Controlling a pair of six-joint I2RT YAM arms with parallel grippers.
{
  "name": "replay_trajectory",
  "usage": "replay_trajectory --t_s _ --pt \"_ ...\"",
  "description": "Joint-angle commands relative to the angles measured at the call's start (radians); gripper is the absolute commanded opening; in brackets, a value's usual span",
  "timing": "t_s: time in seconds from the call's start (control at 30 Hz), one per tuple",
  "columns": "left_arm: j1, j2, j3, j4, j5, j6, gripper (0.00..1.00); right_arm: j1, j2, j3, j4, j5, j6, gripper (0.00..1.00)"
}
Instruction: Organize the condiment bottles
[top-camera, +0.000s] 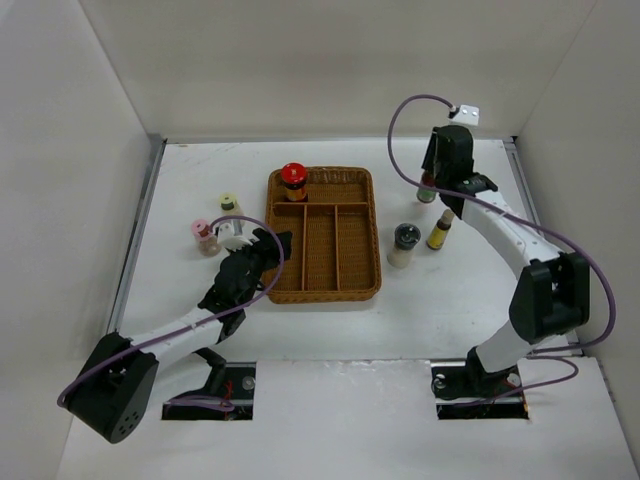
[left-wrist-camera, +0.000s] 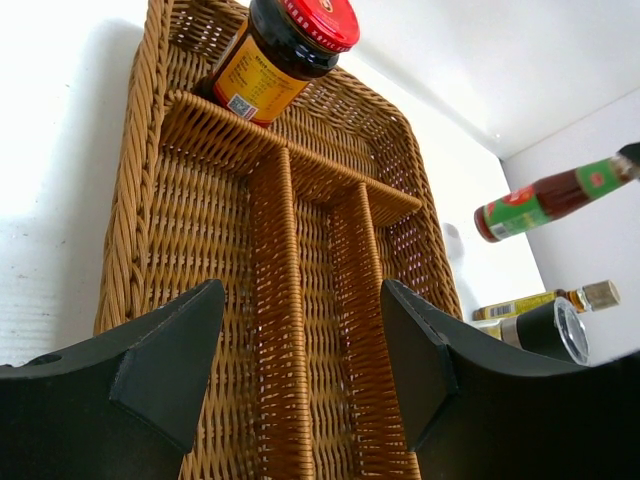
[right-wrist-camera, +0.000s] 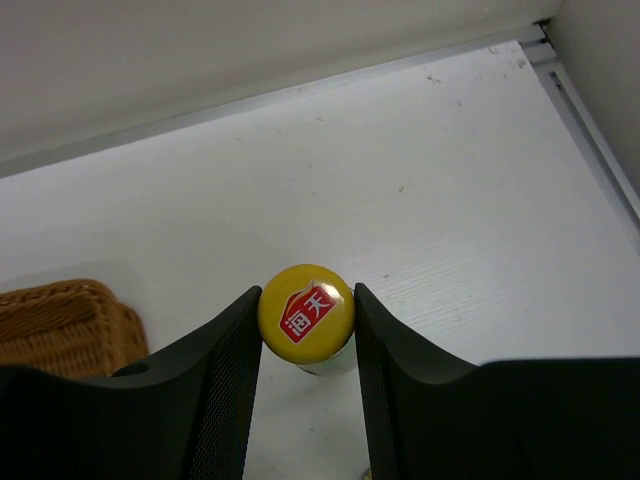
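Note:
My right gripper (right-wrist-camera: 307, 310) is shut on the yellow cap of a condiment bottle (right-wrist-camera: 305, 312) near the back right of the table. From above, that gripper (top-camera: 430, 185) covers only the top of the bottle (top-camera: 427, 192), whose green and red label (left-wrist-camera: 530, 205) shows in the left wrist view. My left gripper (left-wrist-camera: 300, 340) stands open and empty over the wicker tray (left-wrist-camera: 130, 200), at its front left (top-camera: 272, 245). A red-capped jar (top-camera: 293, 180) stands in the tray's back compartment. A pale-green-capped bottle (top-camera: 230, 204) and a pink-capped one (top-camera: 204, 237) stand left of the tray.
Right of the tray (top-camera: 372, 235) stand a grey-lidded jar (top-camera: 403, 243) and a slim yellow-labelled bottle (top-camera: 439, 230). White walls close the table at the back and on both sides. The tray's three long front compartments hold nothing.

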Motion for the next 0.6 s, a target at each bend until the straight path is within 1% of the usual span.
replay_trajectory --t_s 0.0,0.1,0.23,0.4,0.57 --pt "0.001 -0.027 0.017 0.060 0.008 -0.006 0.63 0.081 -0.096 0.089 0.135 0.011 -0.025 0.25" --pt "0.004 -0.027 0.019 0.059 0.008 -0.006 0.63 0.149 -0.090 0.129 0.135 0.006 -0.032 0.25" --pt "0.004 -0.035 0.016 0.059 0.006 -0.006 0.63 0.229 -0.042 0.207 0.141 -0.018 -0.032 0.26" --pt "0.006 -0.046 0.009 0.057 0.006 -0.006 0.63 0.313 0.102 0.365 0.132 -0.036 -0.039 0.26" --pt "0.009 -0.064 0.002 0.053 0.003 -0.006 0.63 0.353 0.241 0.509 0.112 -0.047 -0.037 0.26"
